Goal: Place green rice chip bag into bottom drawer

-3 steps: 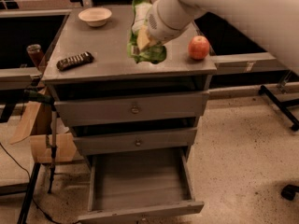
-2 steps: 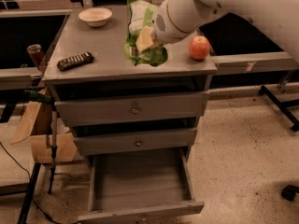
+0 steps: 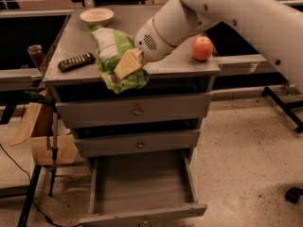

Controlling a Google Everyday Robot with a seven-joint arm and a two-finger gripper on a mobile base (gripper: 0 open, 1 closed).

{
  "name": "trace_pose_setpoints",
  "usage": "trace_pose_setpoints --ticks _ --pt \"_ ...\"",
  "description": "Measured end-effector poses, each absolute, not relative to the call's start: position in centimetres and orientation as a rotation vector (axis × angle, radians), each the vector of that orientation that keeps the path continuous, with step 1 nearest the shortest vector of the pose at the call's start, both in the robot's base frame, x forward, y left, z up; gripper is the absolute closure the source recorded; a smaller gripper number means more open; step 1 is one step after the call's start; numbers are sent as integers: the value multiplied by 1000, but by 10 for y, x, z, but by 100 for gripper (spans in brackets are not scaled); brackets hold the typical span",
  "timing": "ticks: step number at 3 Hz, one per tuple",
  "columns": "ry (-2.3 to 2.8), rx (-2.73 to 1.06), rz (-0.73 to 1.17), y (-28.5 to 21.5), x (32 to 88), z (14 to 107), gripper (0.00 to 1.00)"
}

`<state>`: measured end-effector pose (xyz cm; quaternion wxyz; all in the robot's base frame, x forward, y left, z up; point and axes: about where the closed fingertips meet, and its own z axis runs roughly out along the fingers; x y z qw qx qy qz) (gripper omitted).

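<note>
Nearest, the bottom drawer (image 3: 142, 186) stands pulled out from the cabinet, its grey tray bare, with a cardboard box (image 3: 47, 138) on the floor off to its left. Above it the middle drawer (image 3: 140, 143) and the top drawer (image 3: 137, 110) are pushed in, each with a small round knob. At the front edge of the counter (image 3: 71, 39) the pincer (image 3: 125, 64) grips the green rice chip bag (image 3: 116, 48), one tan finger pressed flat against the crumpled plastic; the bag's lower end hangs over the edge in front of the top drawer. Just left of the bag lies a dark remote-like bar (image 3: 75, 61). To the right, well apart from the bag, sits an apple (image 3: 202, 48). The white arm (image 3: 236, 8) reaches in from the upper right. At the back of the counter rests a pale bowl (image 3: 96, 16).
</note>
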<state>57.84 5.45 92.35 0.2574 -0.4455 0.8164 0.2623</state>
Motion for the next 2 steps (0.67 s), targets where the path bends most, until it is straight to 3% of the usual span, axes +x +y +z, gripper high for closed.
trace_pose_setpoints --ticks 1,2 --pt "2058 -1729 732 95 555 894 100" --pt "2042 -1794 736 90 544 891 100"
